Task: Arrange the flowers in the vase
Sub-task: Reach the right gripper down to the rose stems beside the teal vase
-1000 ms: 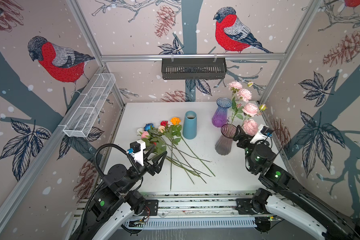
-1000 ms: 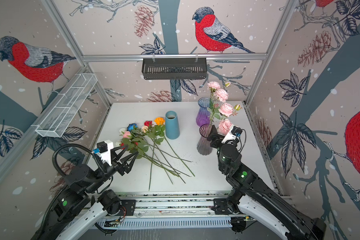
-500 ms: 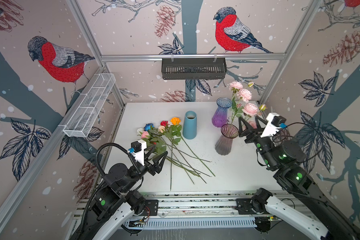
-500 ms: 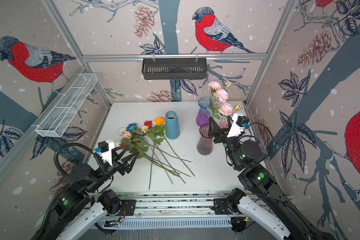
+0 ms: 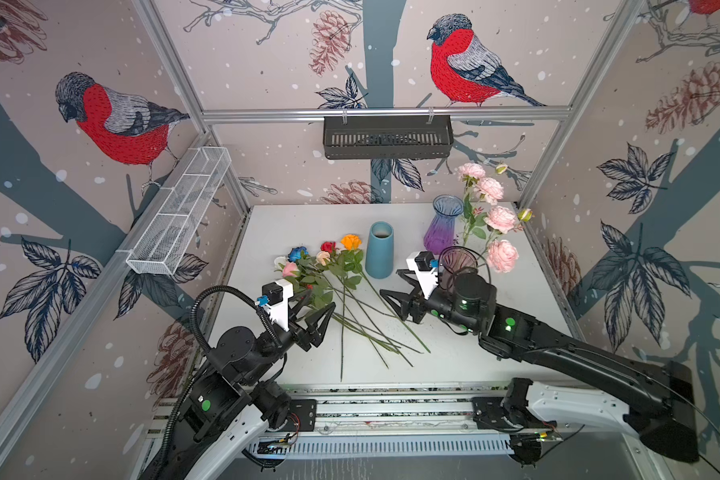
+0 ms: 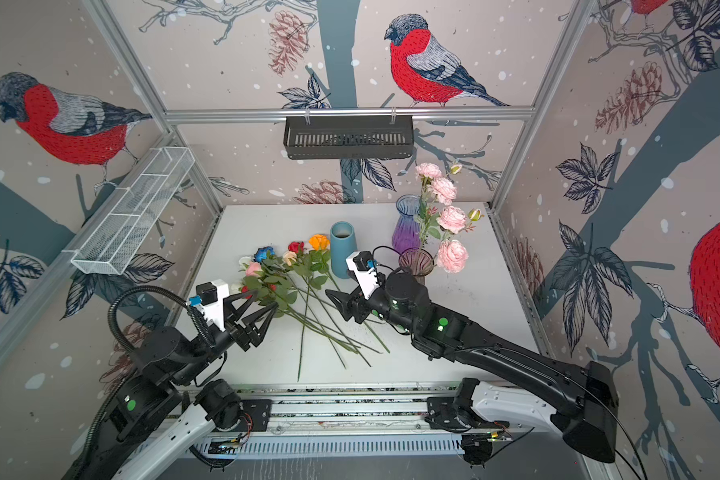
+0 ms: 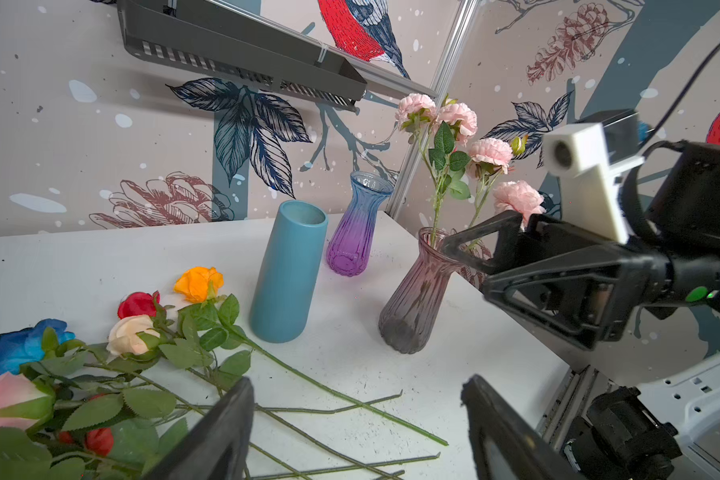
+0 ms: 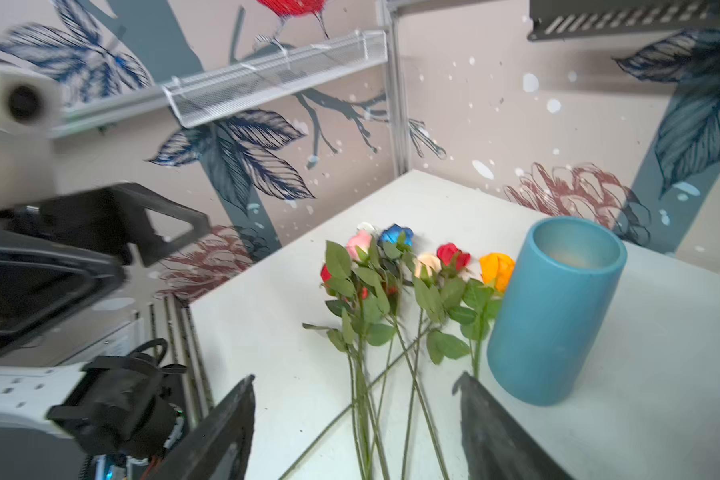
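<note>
Left arm low at front-left, elbow folded. Left gripper [image 5: 320, 300] points up-table at the leafy edge of the loose roses [image 5: 329, 266]. Its fingers [image 7: 221, 432] are wide apart with nothing between them; whether the tips brush the leaves can't be told.

Right arm stretches in from the right side across the middle, wrist rolled onto its side. Right gripper [image 5: 389, 281] aims left above the crossed stems, just in front of the smoky mauve vase [image 5: 454, 266]. Its fingers [image 8: 491, 428] are spread, gripping nothing, off the table [image 5: 308, 220].

Roses lie flat on the table, just left of the blue cylinder vase [image 5: 379, 249]. Heads (blue, pink, white, cream, red, orange) point toward the back, stems fan toward the front.

Pink spray [image 5: 500, 219] stands upright in the mauve vase. Purple-to-blue glass vase [image 5: 443, 226] sits just behind it.
</note>
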`<control>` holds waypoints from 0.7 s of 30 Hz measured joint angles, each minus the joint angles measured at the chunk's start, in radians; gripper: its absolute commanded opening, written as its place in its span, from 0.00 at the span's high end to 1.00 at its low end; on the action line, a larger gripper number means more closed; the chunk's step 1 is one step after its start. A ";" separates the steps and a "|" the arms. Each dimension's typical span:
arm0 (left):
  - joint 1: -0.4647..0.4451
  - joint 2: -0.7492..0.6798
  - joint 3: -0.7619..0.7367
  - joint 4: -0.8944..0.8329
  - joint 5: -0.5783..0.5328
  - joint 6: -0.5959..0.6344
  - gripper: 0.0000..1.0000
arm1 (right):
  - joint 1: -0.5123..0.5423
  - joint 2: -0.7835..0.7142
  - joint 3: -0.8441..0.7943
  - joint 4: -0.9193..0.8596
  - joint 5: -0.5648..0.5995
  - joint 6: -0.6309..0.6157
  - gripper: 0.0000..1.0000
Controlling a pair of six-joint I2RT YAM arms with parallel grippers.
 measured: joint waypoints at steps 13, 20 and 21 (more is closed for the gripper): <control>0.000 0.026 -0.002 0.000 0.000 0.000 0.21 | -0.061 0.314 0.122 -0.068 0.085 0.059 0.45; 0.000 0.037 -0.001 0.000 -0.001 0.000 0.21 | -0.059 0.504 0.129 -0.099 -0.025 0.076 0.56; 0.000 0.037 0.000 0.000 -0.001 0.000 0.21 | -0.057 0.526 0.134 -0.100 -0.038 0.077 0.56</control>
